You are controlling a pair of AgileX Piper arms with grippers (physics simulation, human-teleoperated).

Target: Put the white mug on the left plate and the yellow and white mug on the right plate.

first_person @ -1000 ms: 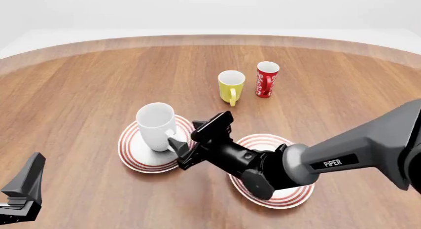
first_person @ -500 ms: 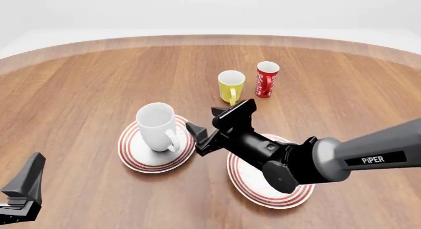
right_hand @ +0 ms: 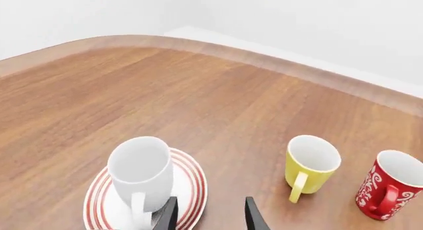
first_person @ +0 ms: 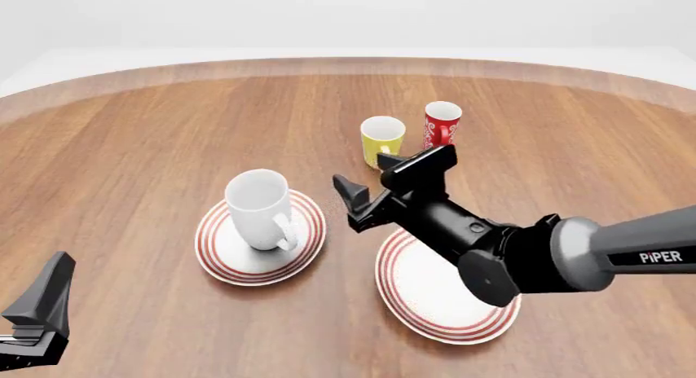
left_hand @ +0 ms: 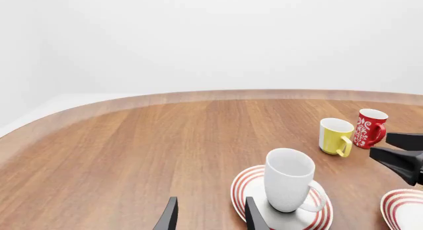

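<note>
On wood-grain table (first_person: 142, 134), glossy white mug (first_person: 259, 208) stands upright on red-ringed round plate (first_person: 223, 260); right gripper (first_person: 364, 199) spread, empty; left gripper (left_hand: 208, 217) parted, empty.

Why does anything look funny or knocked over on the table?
Nothing is knocked over. The white mug stands upright on the left plate, the yellow and white mug and red cup stand upright, and the right plate is bare.

In the front view, the black right arm (first_person: 511, 256) hides the small yellow-and-white mug's (first_person: 381, 138) lower part. The ringed white right plate (left_hand: 406, 210) is cut off at the left wrist view's 4 o'clock edge.
</note>
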